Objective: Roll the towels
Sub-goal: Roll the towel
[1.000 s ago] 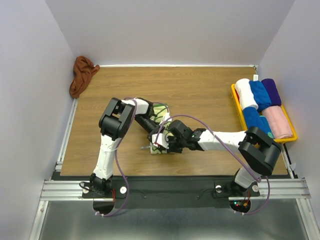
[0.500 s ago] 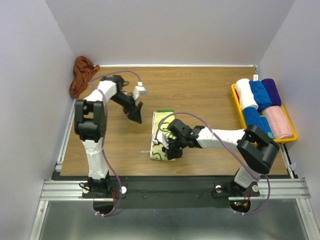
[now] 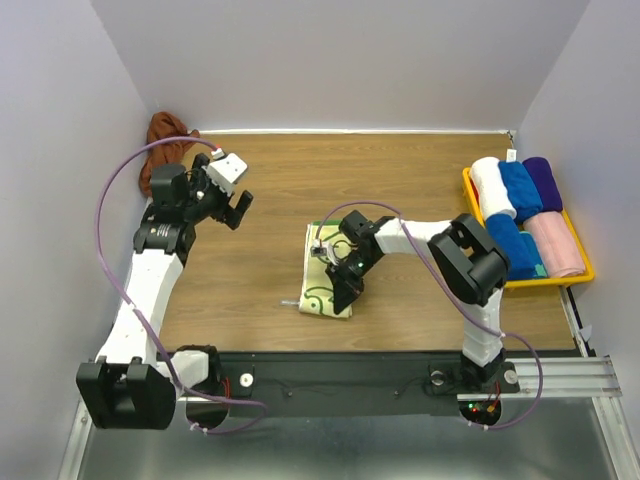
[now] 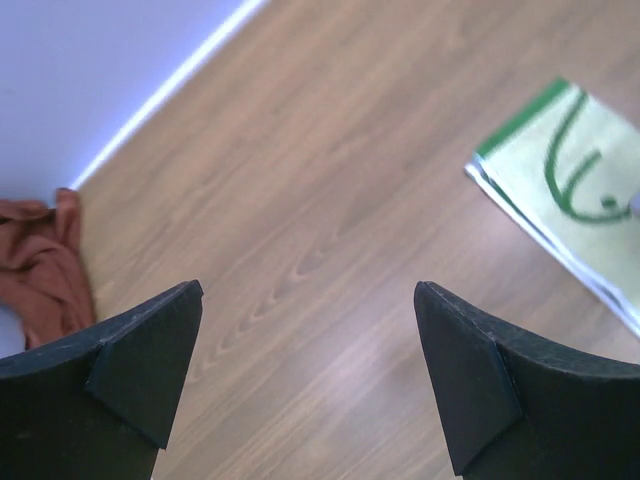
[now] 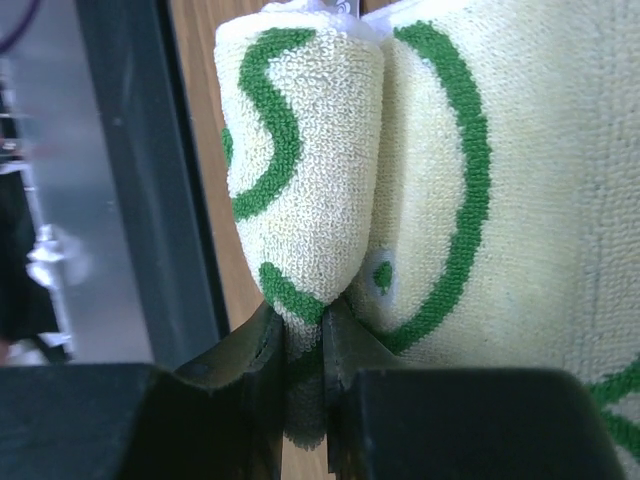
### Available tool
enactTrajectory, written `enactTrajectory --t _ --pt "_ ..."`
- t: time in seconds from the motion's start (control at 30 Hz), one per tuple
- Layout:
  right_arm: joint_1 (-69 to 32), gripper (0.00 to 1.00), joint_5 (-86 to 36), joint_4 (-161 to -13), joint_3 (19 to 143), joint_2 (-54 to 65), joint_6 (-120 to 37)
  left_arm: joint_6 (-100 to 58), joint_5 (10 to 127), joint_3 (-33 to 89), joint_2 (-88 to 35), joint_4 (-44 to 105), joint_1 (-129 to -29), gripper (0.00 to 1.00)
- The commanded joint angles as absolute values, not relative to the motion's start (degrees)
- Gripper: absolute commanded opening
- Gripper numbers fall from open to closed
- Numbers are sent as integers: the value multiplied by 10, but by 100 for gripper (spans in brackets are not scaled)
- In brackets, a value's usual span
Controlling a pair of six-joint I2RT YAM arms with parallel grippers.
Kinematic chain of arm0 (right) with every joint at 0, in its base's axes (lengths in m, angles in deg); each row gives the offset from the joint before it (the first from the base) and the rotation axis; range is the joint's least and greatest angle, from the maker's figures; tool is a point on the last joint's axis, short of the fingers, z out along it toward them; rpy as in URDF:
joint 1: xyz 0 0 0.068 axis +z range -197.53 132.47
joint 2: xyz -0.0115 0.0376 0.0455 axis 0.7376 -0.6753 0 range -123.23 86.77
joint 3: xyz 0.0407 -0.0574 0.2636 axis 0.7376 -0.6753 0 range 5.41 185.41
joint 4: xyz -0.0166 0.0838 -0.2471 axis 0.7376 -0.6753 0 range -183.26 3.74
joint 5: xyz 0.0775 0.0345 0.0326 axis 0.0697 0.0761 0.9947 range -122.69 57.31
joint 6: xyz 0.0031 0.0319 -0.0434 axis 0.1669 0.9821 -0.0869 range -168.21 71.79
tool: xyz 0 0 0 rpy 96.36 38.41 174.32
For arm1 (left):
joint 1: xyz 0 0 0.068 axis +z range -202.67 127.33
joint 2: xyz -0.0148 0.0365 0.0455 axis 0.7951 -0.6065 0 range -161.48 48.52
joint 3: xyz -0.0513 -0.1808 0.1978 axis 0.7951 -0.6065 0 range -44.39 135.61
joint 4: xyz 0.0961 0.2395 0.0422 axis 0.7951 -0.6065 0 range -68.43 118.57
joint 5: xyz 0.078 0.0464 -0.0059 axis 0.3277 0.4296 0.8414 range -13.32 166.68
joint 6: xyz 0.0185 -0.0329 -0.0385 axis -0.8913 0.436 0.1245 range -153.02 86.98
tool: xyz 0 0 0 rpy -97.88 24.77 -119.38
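1. The right pincer (image 5: 303, 322) is closed on the cream towel with green patches (image 3: 320, 295), nipping a small tuck of cloth at its rounded, turned-over edge. The right wrist view shows the jaws nearly touching, with terry squeezed between them.
2. That towel lies folded into a narrow strip at the centre of the top frame, flat on the table (image 3: 400, 190). The grip sits at the strip's right-hand side. This looks chosen so that the edge can be carried over onto itself to build a roll.
3. The turned-over part reads as a single fat fold beside the flat remainder, so I judge the rolling barely begun.
4. The left pincer (image 4: 308, 292) is spread wide and holds nothing. Its wrist view shows only bare wood between the two fingers.
5. It hangs at the upper left of the top frame, well apart from the cream towel and near the rust-brown towel (image 3: 165, 130). That towel is bunched in a heap against the wall at the table's far-left corner.
6. Placed there with jaws apart, the left arm seems set to fetch the brown towel or simply to give the right arm room; I cannot tell which.
7. At the right edge, a yellow tray (image 3: 560, 280) holds the finished rolled towels (image 3: 520, 190), side by side.
8. One risk is that a pinch this small may slip off the thick cloth as it turns.
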State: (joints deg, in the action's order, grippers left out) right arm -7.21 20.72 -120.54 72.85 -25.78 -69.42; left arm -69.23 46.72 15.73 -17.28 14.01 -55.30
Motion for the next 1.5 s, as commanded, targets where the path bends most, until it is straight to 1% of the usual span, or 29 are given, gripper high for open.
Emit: enactTrajectory --t 0.0,0.07,0.1,0.13,0.2,0.23,0.27,0.33,0.37,0.43,0.47,0.5,0.53,0.57,0.6,0.7,0.9,0.97,1.0,1.1,1.13,1.2,1.23,1.3,1.33,1.37,1.47 --pt "-82 1 266 -1299 772 -312 -715 -643 481 111 -137 247 -550 99" --pt "-88 0 278 -1315 797 -337 -713 -690 427 113 -123 172 -573 99" --pt "-91 1 289 -1327 803 -344 -713 -704 441 106 -113 164 -597 99" --pt "-96 1 296 -1333 808 -352 -712 -740 457 75 -99 155 -656 99" --pt "-101 1 310 -1348 825 -372 -712 -789 502 32 -42 150 -720 99" --pt "-103 1 313 -1363 836 -384 -721 -816 536 -12 -7 156 -787 99" --pt "-105 1 313 -1363 836 -384 -721 -823 547 -31 6 156 -815 99" --pt "-110 1 317 -1375 846 -398 -728 -823 570 -72 17 156 -869 99" --pt "-111 2 320 -1378 849 -403 -730 -819 586 -81 17 152 -916 98" --pt "-114 4 328 -1391 854 -415 -736 -815 595 -101 2 146 -955 97" --pt "-118 4 332 -1400 860 -421 -742 -814 614 -105 -14 151 -994 97" --pt "-118 4 334 -1405 863 -431 -745 -814 622 -109 -24 156 -1011 93" --pt "-121 5 335 -1408 868 -437 -748 -815 643 -115 -49 170 -1029 93" --pt "-122 6 336 -1411 871 -442 -748 -821 653 -117 -49 178 -1043 92" --pt "-123 6 337 -1425 874 -448 -757 -820 663 -118 -76 186 -1067 92" --pt "-129 8 340 -1447 889 -468 -773 -817 681 -109 -125 211 -1093 92" --pt "-140 9 348 -1486 914 -491 -804 -822 691 -91 -203 246 -1111 92" --pt "-141 10 348 -1491 916 -494 -809 -805 730 -93 -237 280 -1122 89" --pt "-142 10 346 -1496 917 -495 -812 -804 739 -95 -248 283 -1124 88" --pt "-144 11 345 -1502 922 -496 -816 -809 760 -98 -276 320 -1130 76" --pt "-145 11 345 -1503 924 -499 -816 -810 761 -99 -281 321 -1131 68" --pt "-148 12 346 -1506 927 -499 -816 -813 759 -102 -292 321 -1132 59" --pt "-150 12 346 -1508 928 -499 -817 -812 755 -104 -293 319 -1132 52" --pt "-155 16 343 -1509 932 -496 -816 -806 739 -101 -300 302 -1132 44" --pt "-158 21 342 -1509 933 -494 -816 -797 728 -97 -302 289 -1132 42" --pt "-167 33 340 -1509 934 -483 -813 -790 704 -87 -308 258 -1132 41" --pt "-192 51 333 -1505 946 -460 -796 -747 653 -58 -314 203 -1132 40"
